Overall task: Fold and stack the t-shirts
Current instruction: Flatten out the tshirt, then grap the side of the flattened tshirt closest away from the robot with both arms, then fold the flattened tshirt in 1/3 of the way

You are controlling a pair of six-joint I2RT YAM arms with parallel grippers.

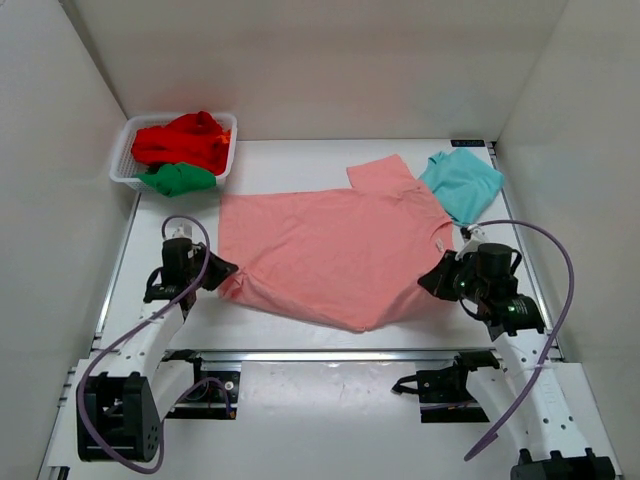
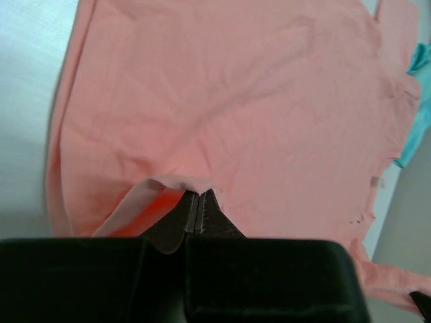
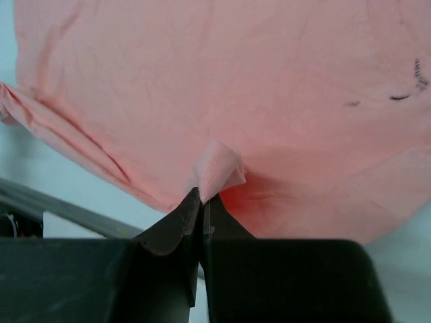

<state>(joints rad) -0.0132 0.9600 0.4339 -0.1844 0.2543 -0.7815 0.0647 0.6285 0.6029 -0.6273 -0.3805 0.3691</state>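
A salmon-pink t-shirt (image 1: 335, 250) lies spread across the middle of the white table. My left gripper (image 1: 224, 272) is shut on a fold of its near-left edge; the left wrist view shows the cloth (image 2: 222, 101) pinched at the tips of the left gripper (image 2: 196, 194). My right gripper (image 1: 428, 283) is shut on the shirt's near-right edge, and in the right wrist view a tuft of the pink fabric (image 3: 219, 165) sticks up from the right gripper (image 3: 202, 195). A light teal t-shirt (image 1: 462, 183) lies crumpled at the back right, touching the pink one.
A white mesh basket (image 1: 122, 160) at the back left holds a red t-shirt (image 1: 185, 140) and a green t-shirt (image 1: 180, 179). White walls enclose the table on three sides. A metal rail (image 1: 330, 355) runs along the near edge between the arm bases.
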